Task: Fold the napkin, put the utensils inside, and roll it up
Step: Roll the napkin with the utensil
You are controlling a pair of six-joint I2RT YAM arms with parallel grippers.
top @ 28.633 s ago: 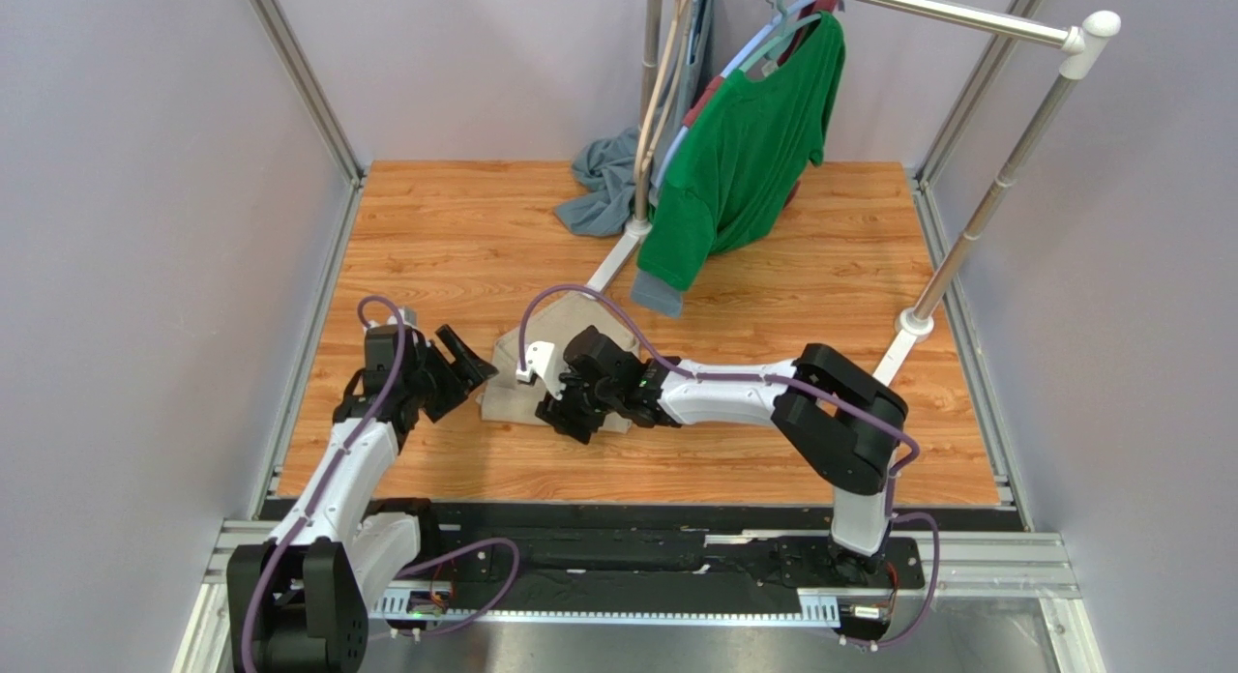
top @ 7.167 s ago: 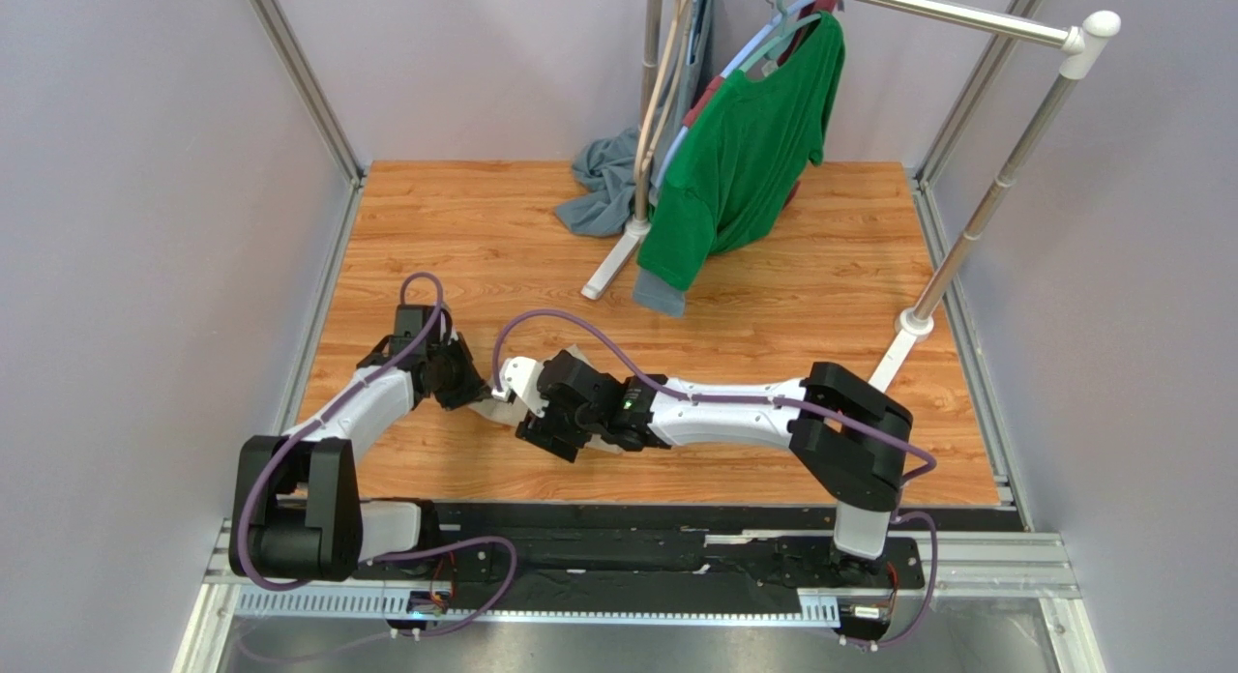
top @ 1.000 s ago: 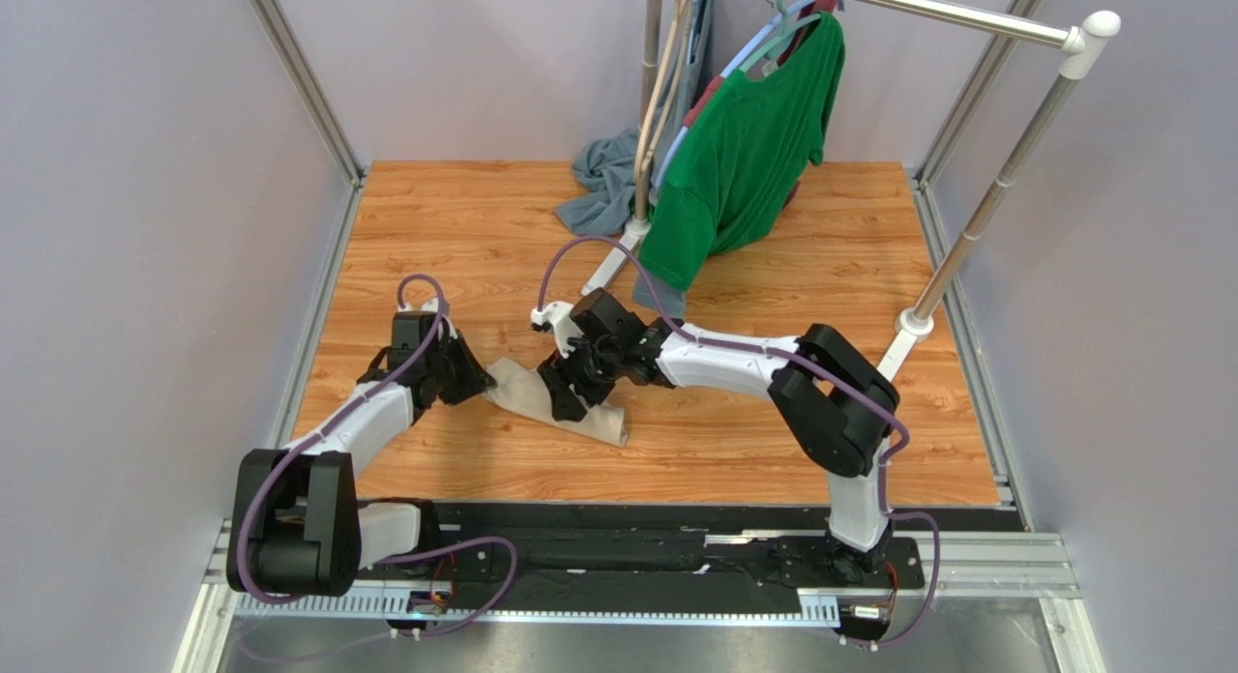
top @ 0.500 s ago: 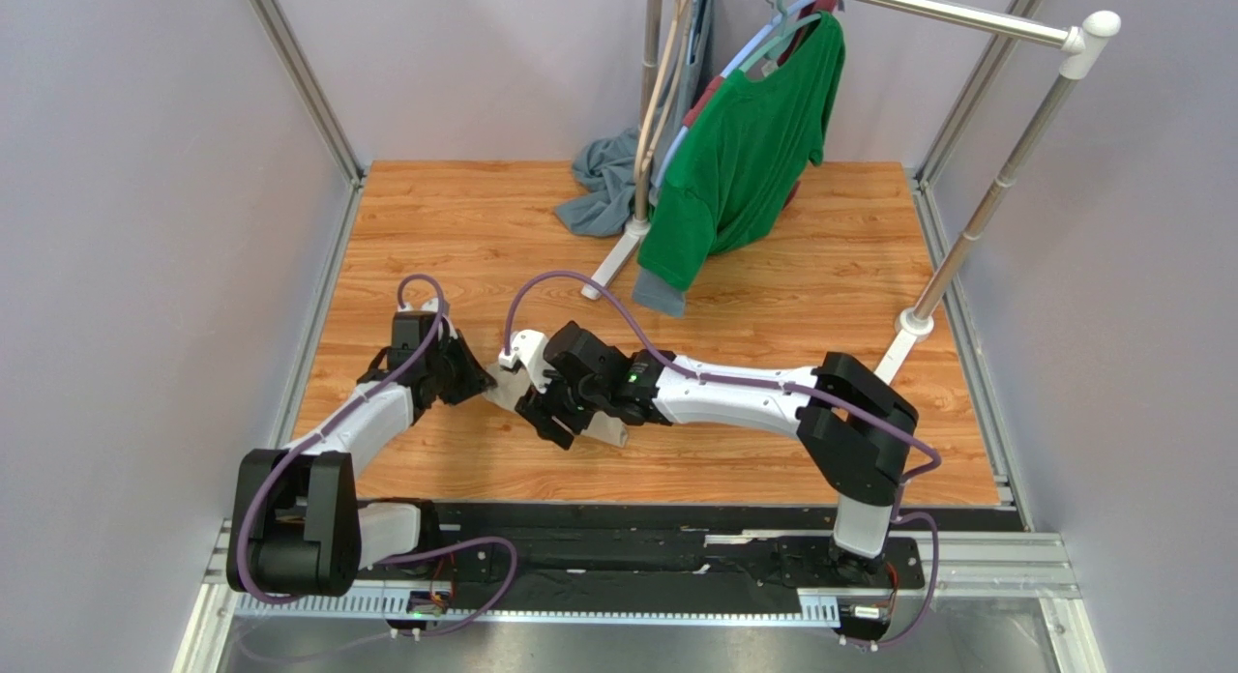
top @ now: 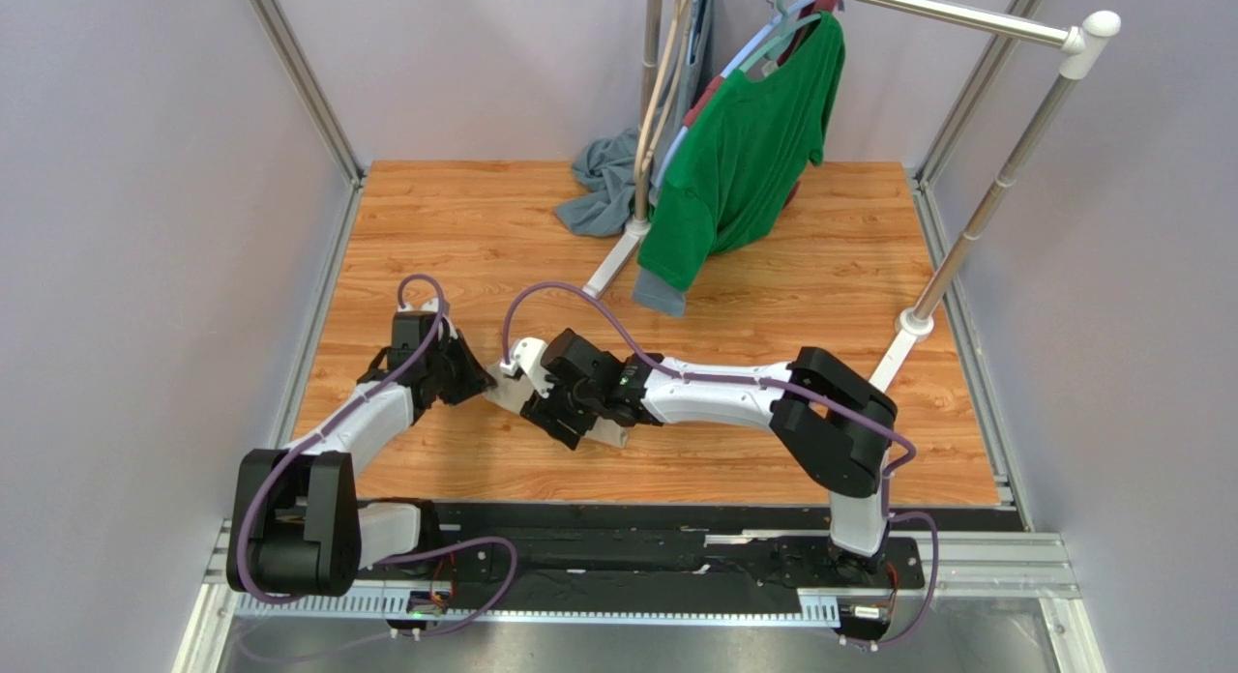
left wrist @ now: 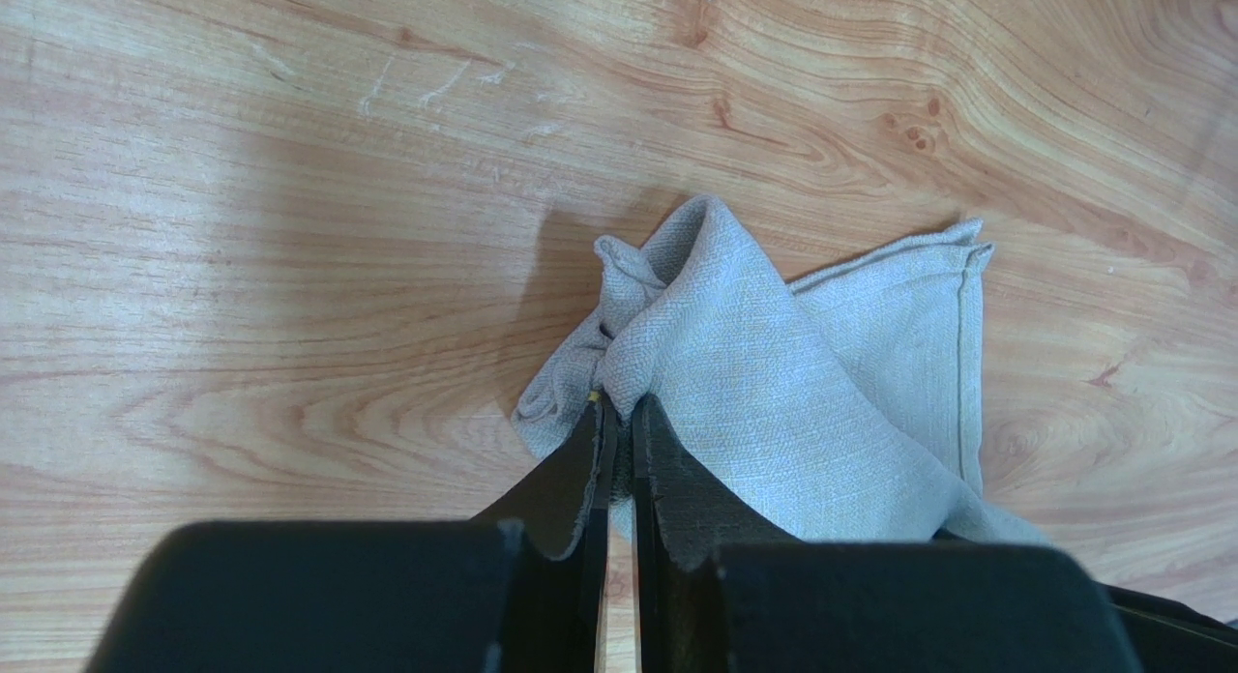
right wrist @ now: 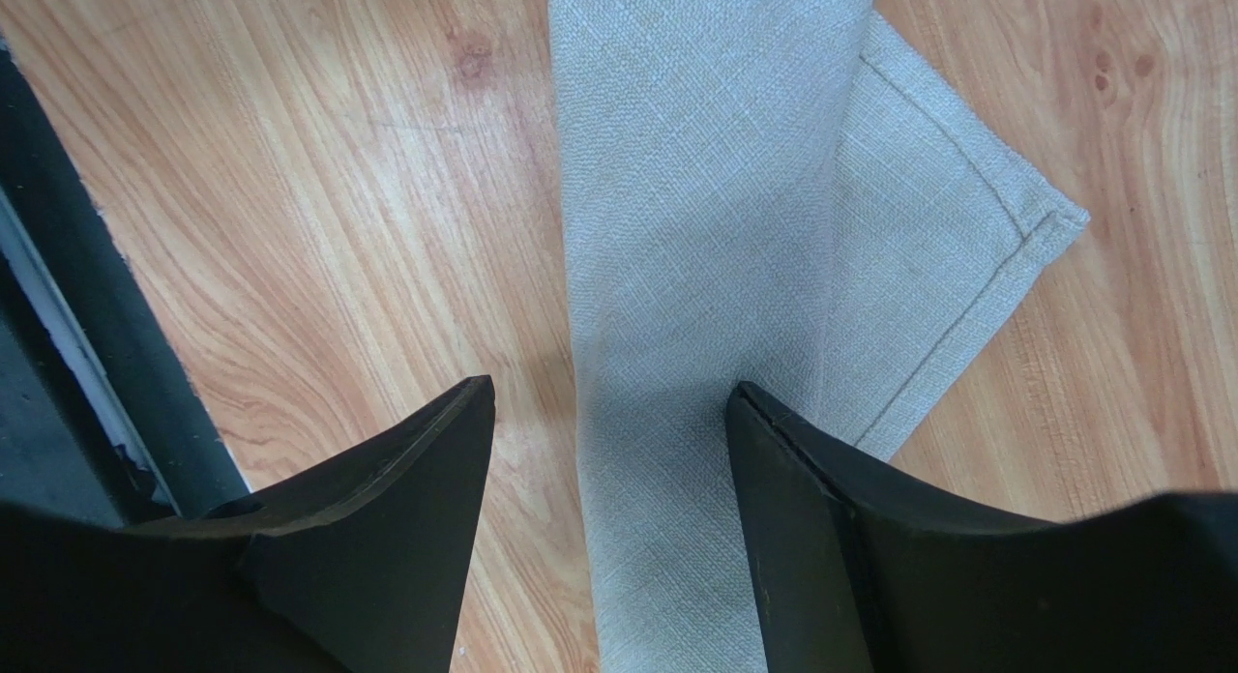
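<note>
The beige napkin (left wrist: pixel 785 383) lies on the wooden table as a narrow folded strip, bunched at its left end. My left gripper (left wrist: pixel 618 408) is shut on that bunched end; in the top view it (top: pixel 468 379) sits just left of the cloth. My right gripper (right wrist: pixel 611 390) stands open, low over the strip of napkin (right wrist: pixel 698 195), its jaws straddling the strip's left edge and not touching it. From above, the right gripper (top: pixel 570 412) covers most of the napkin (top: pixel 615 435). The utensils are out of view.
A green shirt (top: pixel 749 137) hangs from a rack at the back, with a grey-blue cloth (top: pixel 599 180) heaped behind the rack's white foot (top: pixel 613 256). A second rack pole (top: pixel 952 260) stands at the right. The black front rail (right wrist: pixel 87 340) runs close to my right gripper.
Over the last second my right gripper came down and leftward along the napkin toward the left gripper, staying open. The left gripper has kept its hold and place.
</note>
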